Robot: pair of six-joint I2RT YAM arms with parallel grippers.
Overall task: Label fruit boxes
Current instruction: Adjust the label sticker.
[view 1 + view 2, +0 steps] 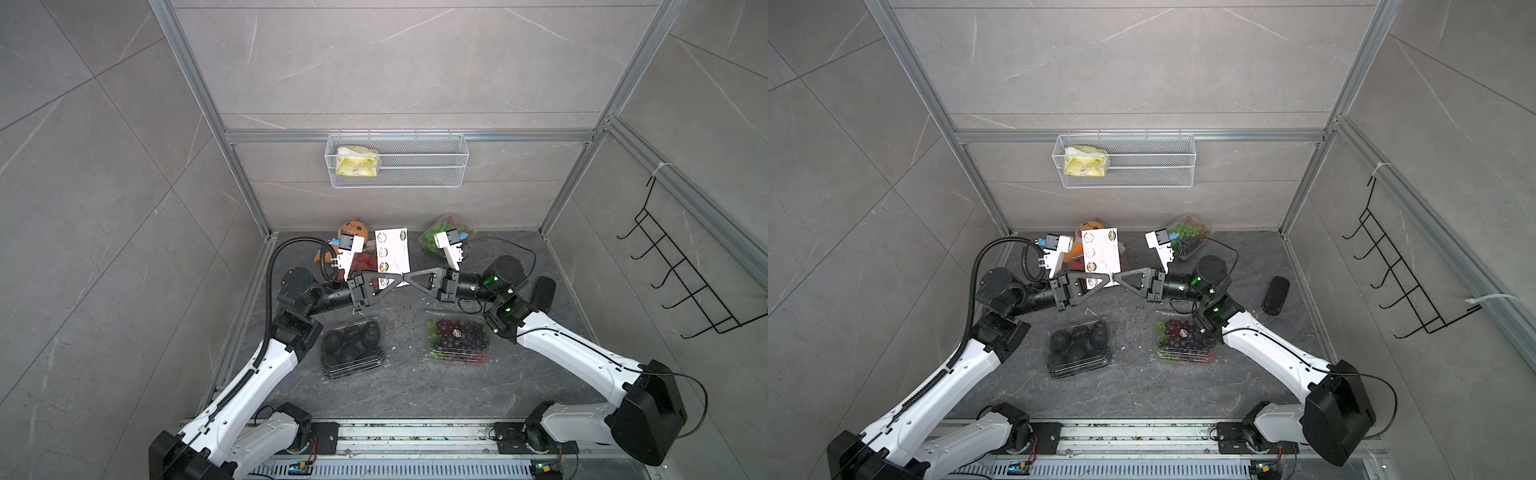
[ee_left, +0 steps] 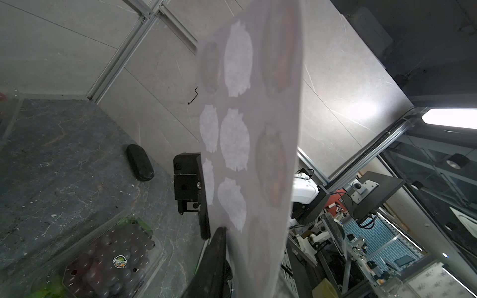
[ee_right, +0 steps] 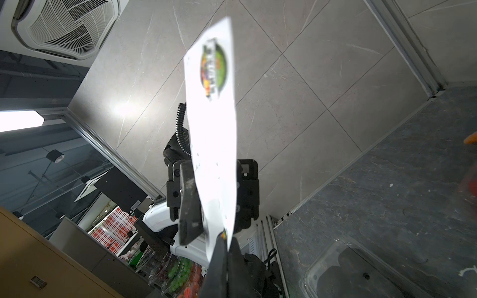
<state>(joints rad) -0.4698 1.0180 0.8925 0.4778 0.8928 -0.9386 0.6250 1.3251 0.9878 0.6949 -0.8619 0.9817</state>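
Peeling a sticker looks like the step in hand. The right tool is clamped on the near corner of the sheet, held in the air. The left tool straddles that edge by the nearest sticker; gripping or parted, I cannot tell. The purple-grape box already bears a label and the avocado box shows none. The green-grape box sits back right, the strawberry box half hidden at the back. Next: pinch a sticker's rim, pull it free, carry it down. Bare bench lies between the near boxes, but the back is crowded.
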